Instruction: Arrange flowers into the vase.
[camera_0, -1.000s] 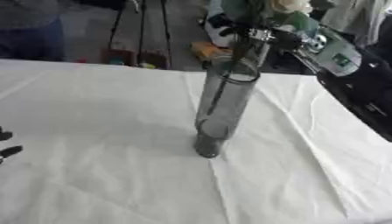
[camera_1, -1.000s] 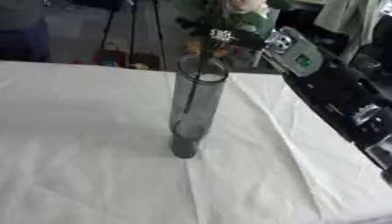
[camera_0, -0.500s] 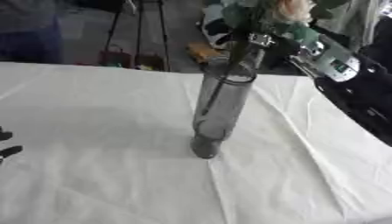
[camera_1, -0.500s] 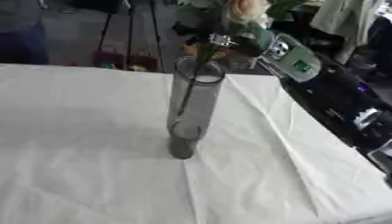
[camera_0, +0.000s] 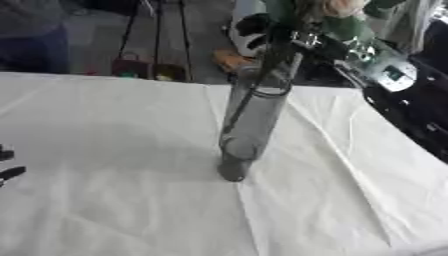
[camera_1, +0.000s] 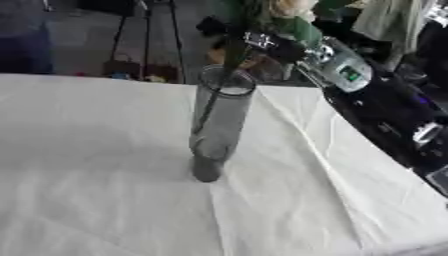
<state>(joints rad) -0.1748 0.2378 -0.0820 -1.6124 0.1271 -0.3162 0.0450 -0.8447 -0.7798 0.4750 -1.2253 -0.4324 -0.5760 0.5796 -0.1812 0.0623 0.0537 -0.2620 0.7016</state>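
A white cloth (camera_0: 114, 165) covers the table, wrinkled and creased, with one long fold running from the far edge toward the near right. Beyond the far edge lies a dim grey floor with the thin legs of a stand (camera_0: 162, 35) and some small red and orange items at their feet, too blurred to name. Near the middle of the cloth stands the vase (camera_1: 217, 127), a tall, narrow cylinder of smoky grey glass on a darker base, leaning a little in both views. A dark flower stem (camera_1: 210, 107) runs down inside it, slanting along the glass. Above the rim the flower (camera_0: 337, 7) shows a pale cream bloom among green leaves at the top edge. The right hand (camera_1: 271, 42), black with silver parts, is curled round the stem just above the rim of the vase, its arm (camera_1: 376, 95) reaching in from the right. Only dark fingertips of the left hand (camera_0: 9, 165) show at the left edge, above the cloth; whether it is open or clenched cannot be told.
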